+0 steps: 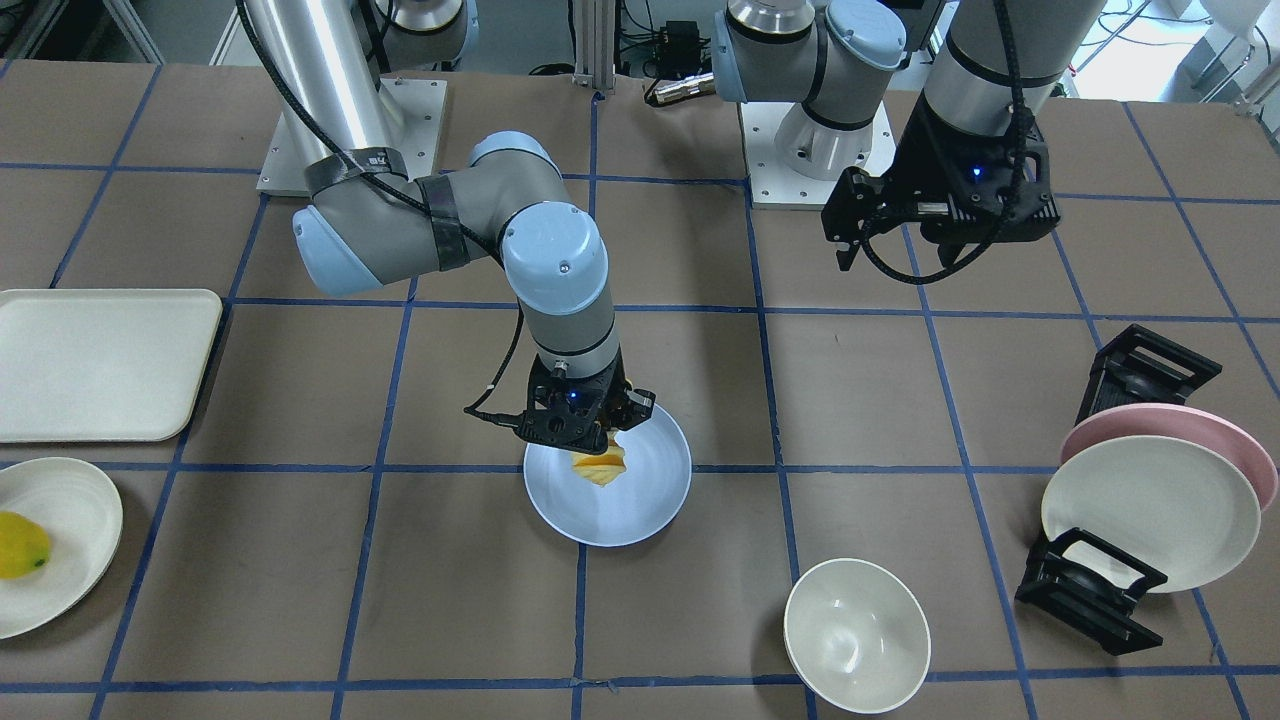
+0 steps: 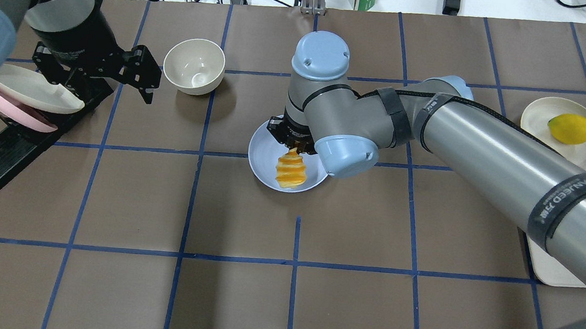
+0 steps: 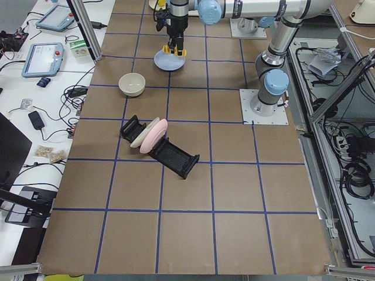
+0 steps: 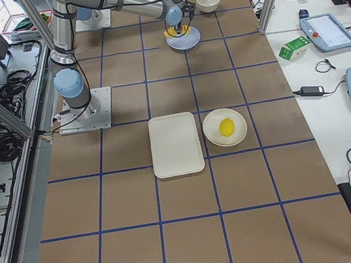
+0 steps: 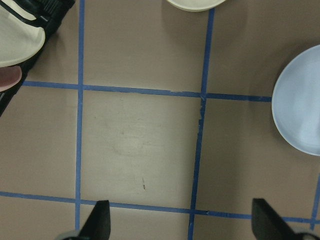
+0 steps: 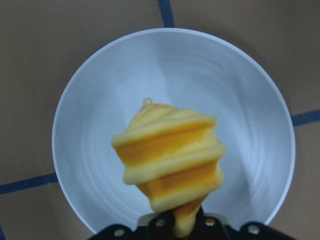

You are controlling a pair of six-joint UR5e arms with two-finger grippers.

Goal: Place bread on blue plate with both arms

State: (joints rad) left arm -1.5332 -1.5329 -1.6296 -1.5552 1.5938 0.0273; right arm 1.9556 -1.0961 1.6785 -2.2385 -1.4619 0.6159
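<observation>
The bread [image 6: 170, 160], a yellow and orange ridged loaf, hangs from my right gripper [image 6: 185, 226], which is shut on its upper end. It hangs over the middle of the blue plate [image 6: 95, 125]. I cannot tell whether its lower tip touches the plate. In the overhead view the bread [image 2: 290, 171] shows over the plate [image 2: 263, 158], below the right gripper [image 2: 295, 144]. My left gripper [image 2: 141, 80] is open and empty, above the table to the plate's left. Its fingertips [image 5: 101, 220] are wide apart in the left wrist view, with the plate [image 5: 300, 110] at the right edge.
A cream bowl [image 2: 194, 65] stands beside the left gripper. A black rack [image 2: 6, 150] holds a pink plate and a cream plate [image 2: 34, 91] under the left arm. A cream plate with a lemon [image 2: 570, 128] and a cream tray [image 1: 100, 365] lie on the right arm's side.
</observation>
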